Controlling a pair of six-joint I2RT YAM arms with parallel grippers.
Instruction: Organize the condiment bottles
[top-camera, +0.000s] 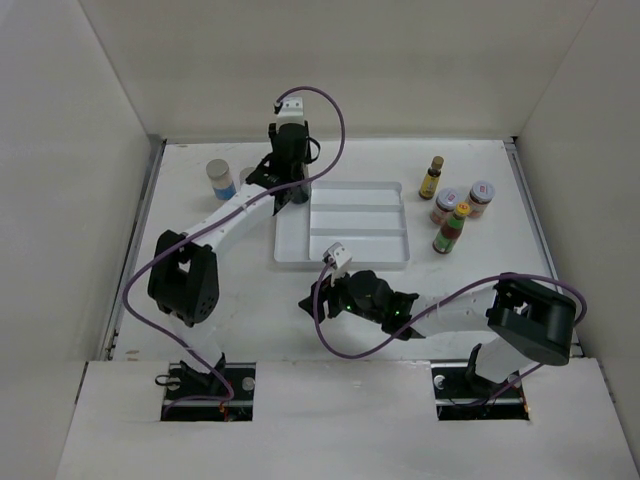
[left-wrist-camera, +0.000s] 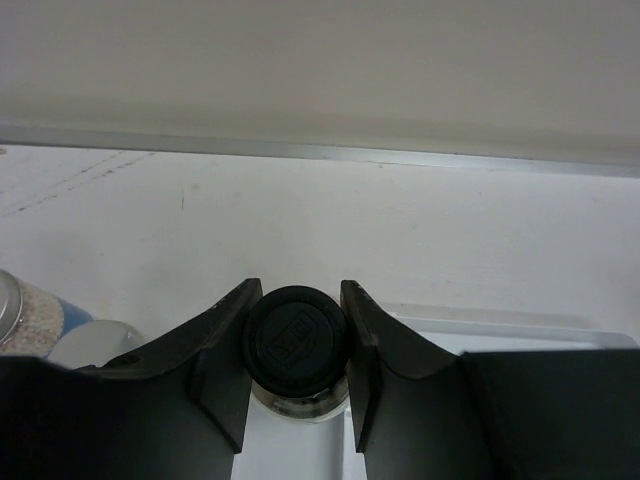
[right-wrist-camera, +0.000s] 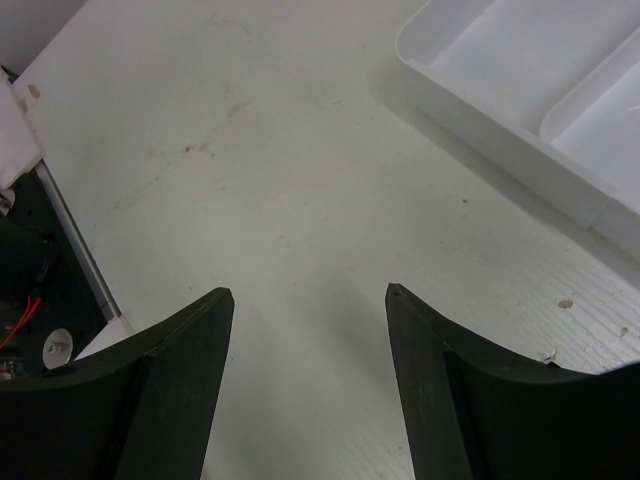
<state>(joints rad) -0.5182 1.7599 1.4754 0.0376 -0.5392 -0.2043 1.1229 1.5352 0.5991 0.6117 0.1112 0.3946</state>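
Between the clamped fingers of our left gripper (left-wrist-camera: 300, 292) sits the dark bottle (left-wrist-camera: 296, 340), pinched only at its cap, so it may slip. Our right gripper (right-wrist-camera: 308, 295) gapes empty

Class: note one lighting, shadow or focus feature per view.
Top external: soft, even light, faint shadows by the white divided tray. Left wrist: the black-capped bottle is sharp between dark jaws. Right wrist: jaws are near-black silhouettes; the table is evenly lit.

Seven condiment bottles (top-camera: 431, 177) (one dark bottle (left-wrist-camera: 295, 335), two red-labelled jars (top-camera: 446, 205)), one tray (top-camera: 360, 195), two arms (top-camera: 235, 215).
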